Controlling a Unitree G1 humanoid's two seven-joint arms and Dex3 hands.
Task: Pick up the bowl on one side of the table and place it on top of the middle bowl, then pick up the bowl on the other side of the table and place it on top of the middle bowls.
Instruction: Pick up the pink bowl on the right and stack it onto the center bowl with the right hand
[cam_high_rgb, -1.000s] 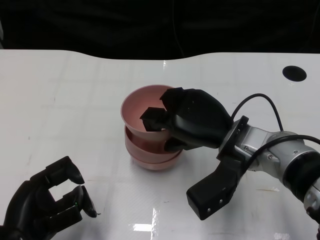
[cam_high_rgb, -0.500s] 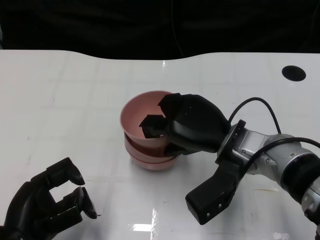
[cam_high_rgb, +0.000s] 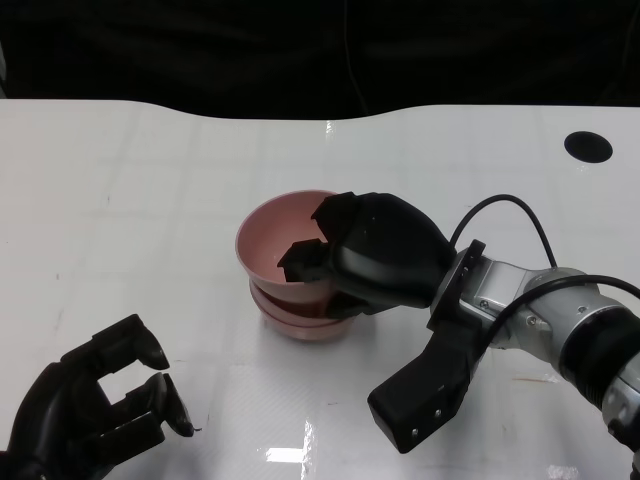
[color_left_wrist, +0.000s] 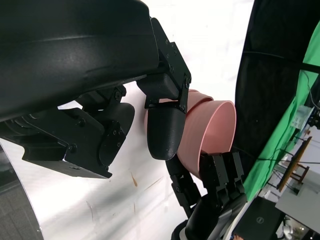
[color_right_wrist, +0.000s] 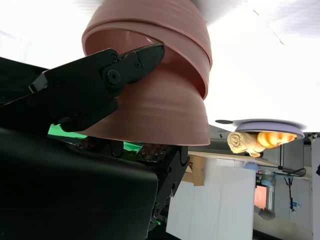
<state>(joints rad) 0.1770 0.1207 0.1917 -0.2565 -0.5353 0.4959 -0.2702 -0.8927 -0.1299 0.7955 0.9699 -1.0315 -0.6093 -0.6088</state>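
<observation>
While the right hand (cam_high_rgb: 375, 255) grips the rim of the top bowl (cam_high_rgb: 275, 235), that pink bowl sits tilted in the stack of bowls (cam_high_rgb: 300, 322) near the middle of the white bench (cam_high_rgb: 150, 180), not yet nested flat. In the head view its fingers (cam_high_rgb: 300, 255) hook over the near edge and reach inside the bowl, and the rest of the hand wraps the outer wall. The right wrist view shows the same hold from below: a black finger lies across the ribbed pink wall, and the bowl leans against the rim of the bowl beneath it. At least two bowl rims show under the held one, so the stack looks to have its full count, and no bowl stands alone to either side of the bench. I judge the task to be in its last step: the second side bowl is over the middle pile and only needs to be seated level and let go. The left hand (cam_high_rgb: 95, 405) rests low at the near left corner, well apart from the stack, its fingers curled loosely with a gap between them and holding nothing. What remains, as far as these views tell, is to settle the top bowl, release it and draw the right hand clear without dragging the stack along.
</observation>
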